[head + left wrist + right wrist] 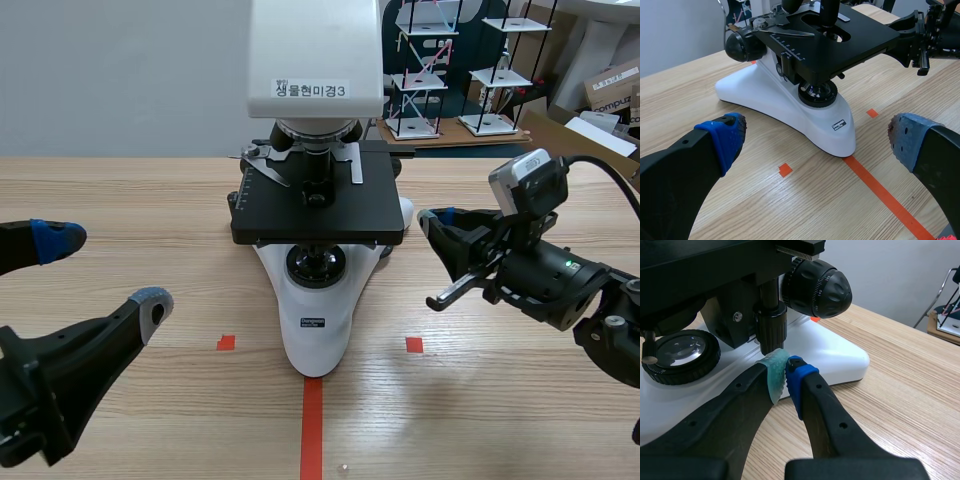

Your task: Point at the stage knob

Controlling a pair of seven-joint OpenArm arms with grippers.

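A white microscope (315, 300) with a black stage (318, 205) stands mid-table. In the right wrist view the stage knob (770, 327), a black ribbed stem, hangs under the stage beside the large focus knob (815, 287). My right gripper (785, 369) is shut, its pads pressed together with nothing between them. Its tips sit just below the stage knob's lower end, at or nearly touching it. In the scene view this gripper (432, 222) is at the stage's right edge. My left gripper (100, 272) stands open near the table's front left, well short of the microscope.
The microscope's white base (840, 352) and its round lamp lens (682, 352) lie right beside the right gripper. Wire racks (430, 70) and cardboard boxes (610, 90) stand behind the table at the back right. Bare wooden tabletop (150, 200) lies left of the microscope.
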